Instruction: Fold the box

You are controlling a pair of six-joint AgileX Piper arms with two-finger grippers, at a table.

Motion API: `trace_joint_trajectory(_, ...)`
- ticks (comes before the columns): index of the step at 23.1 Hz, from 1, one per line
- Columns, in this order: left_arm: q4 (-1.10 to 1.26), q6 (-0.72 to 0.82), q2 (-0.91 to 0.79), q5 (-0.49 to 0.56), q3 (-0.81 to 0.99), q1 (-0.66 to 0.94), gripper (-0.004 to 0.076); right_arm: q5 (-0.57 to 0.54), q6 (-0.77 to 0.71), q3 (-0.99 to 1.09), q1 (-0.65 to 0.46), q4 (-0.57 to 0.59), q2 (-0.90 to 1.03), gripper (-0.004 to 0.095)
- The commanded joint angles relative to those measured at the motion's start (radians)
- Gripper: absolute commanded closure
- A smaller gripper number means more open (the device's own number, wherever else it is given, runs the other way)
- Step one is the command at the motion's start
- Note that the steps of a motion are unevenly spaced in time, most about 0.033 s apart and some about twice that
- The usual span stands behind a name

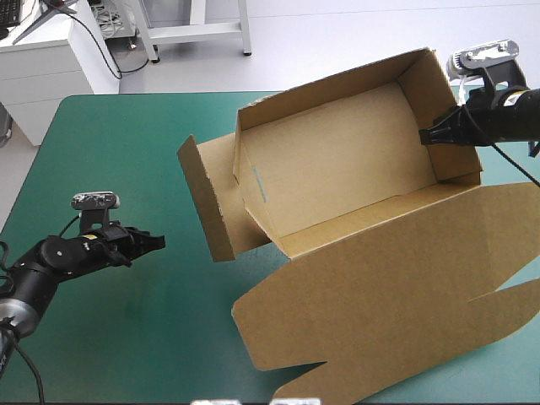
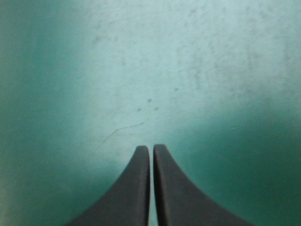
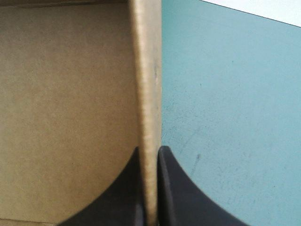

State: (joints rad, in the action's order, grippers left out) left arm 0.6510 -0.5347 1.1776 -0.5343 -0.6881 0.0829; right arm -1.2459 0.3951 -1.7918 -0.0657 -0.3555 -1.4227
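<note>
On the teal-green table (image 1: 126,152) the brown box (image 1: 337,169) stands as an open tray with its lid flat, the right gripper (image 1: 426,135) pinching the box's right end wall, the left gripper (image 1: 159,242) pressed together on nothing, well left of the box.

The brown box (image 1: 337,160) stands as an open tray toward the table's (image 1: 126,152) 2 o'clock, lid (image 1: 396,287) flat toward 5 o'clock, end flap (image 1: 207,198) loose at 9.

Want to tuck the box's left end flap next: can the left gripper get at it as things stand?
Probably yes. The left gripper, shut and empty, points toward the end flap with only bare teal-green cover between them. The right gripper, shut on the box's opposite wall, is clear of that path.
</note>
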Motion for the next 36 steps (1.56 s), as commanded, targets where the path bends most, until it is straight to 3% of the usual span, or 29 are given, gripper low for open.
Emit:
trace_joint_trajectory(1, 0.377, -0.344, -0.001, -0.077, -0.026, 0.081, 0.0706, -0.004, -0.004, -0.031, -0.008, -0.043, 0.036, 0.0927)
trace_joint_trajectory(7, 0.722, -0.655, 0.067, -0.422, -0.026, 0.228, 0.0706, -0.004, -0.004, -0.031, -0.008, -0.053, 0.036, 0.0927)
trace_joint_trajectory(8, 0.756, -0.722, 0.100, -0.540, -0.026, 0.254, 0.0706, -0.004, -0.004, -0.031, -0.008, -0.061, 0.036, 0.0927)
trace_joint_trajectory(16, 0.983, -0.756, 0.189, -0.763, -0.026, 0.240, 0.0710, -0.004, -0.006, -0.031, -0.008, -0.099, 0.036, 0.0927)
trace_joint_trajectory(19, 1.062, -0.721, 0.191, -0.768, -0.026, 0.240, 0.0710, -0.004, -0.004, -0.031, -0.008, -0.103, 0.034, 0.0927)
trace_joint_trajectory(21, 1.071, -0.721, 0.191, -0.768, -0.026, 0.236, 0.0704, -0.004, 0.024, -0.031, -0.008, -0.176, 0.032, 0.0927)
trace_joint_trajectory(24, 1.073, -0.721, 0.191, -0.768, -0.026, 0.187, 0.0612, -0.004, 0.089, -0.031, -0.008, -0.288, 0.032, 0.0927)
trace_joint_trajectory(29, 1.088, -0.701, 0.173, -0.768, -0.067, 0.115, 0.0353, -0.004, 0.061, -0.031, -0.008, -0.202, 0.032, 0.0927)
trace_joint_trajectory(36, 1.096, -0.660, 0.067, -0.768, -0.155, -0.004, 0.0334, 0.033, -0.008, -0.031, -0.008, -0.122, 0.032, 0.0927)
